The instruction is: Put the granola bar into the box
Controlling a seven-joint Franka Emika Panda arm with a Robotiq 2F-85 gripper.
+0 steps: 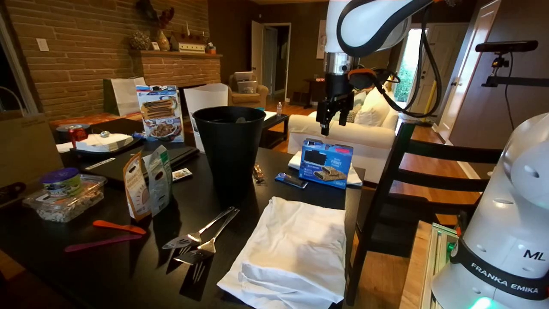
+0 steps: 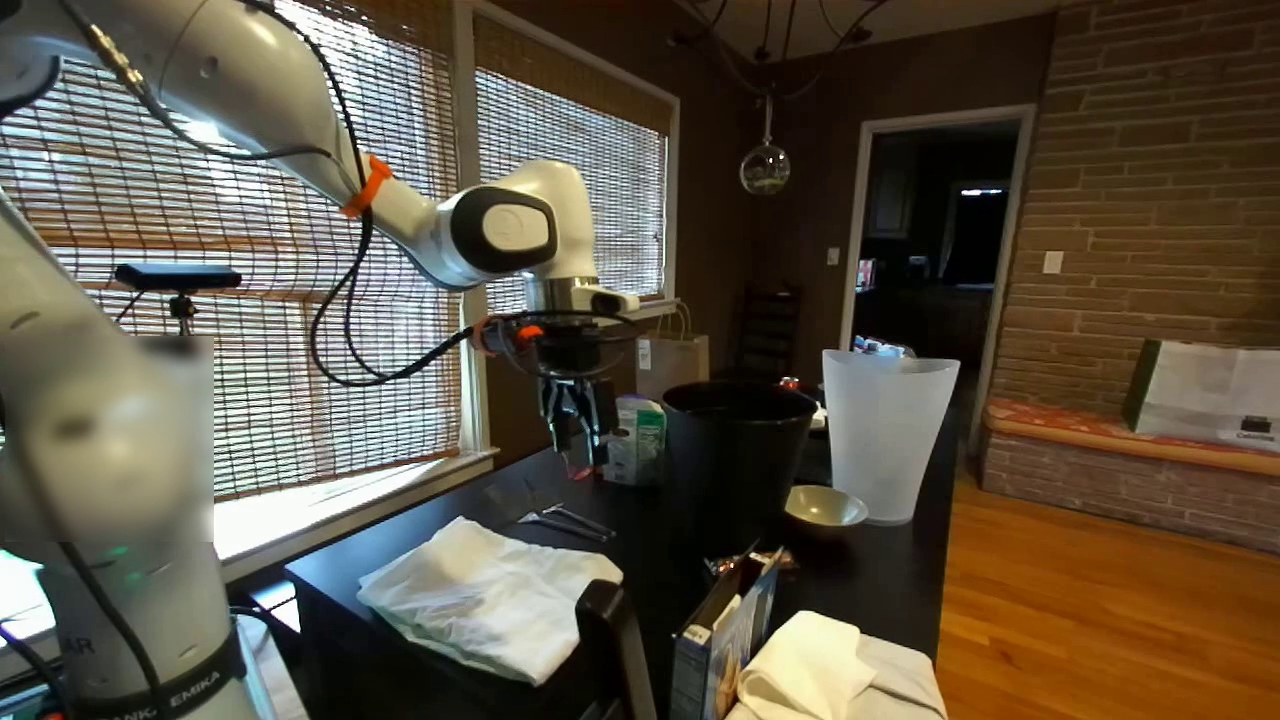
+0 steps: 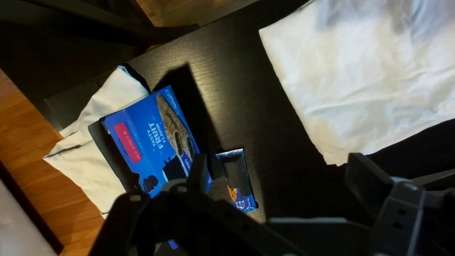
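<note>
The pincer (image 3: 277, 174) hangs above the bench (image 3: 245, 97), its jaws spread wide and gripping nothing. The bar (image 3: 237, 179), blue-wrapped, lies flat on the bench just beside the box (image 3: 153, 135). The box stands upright near the bench's edge, and a pale cloth (image 3: 90, 170) shows behind it. In an exterior view the bar appears between the box and the tall black bin (image 1: 227, 150), while a larger white cloth (image 1: 296, 249), wrinkled, lies on the bench in the foreground.
</note>
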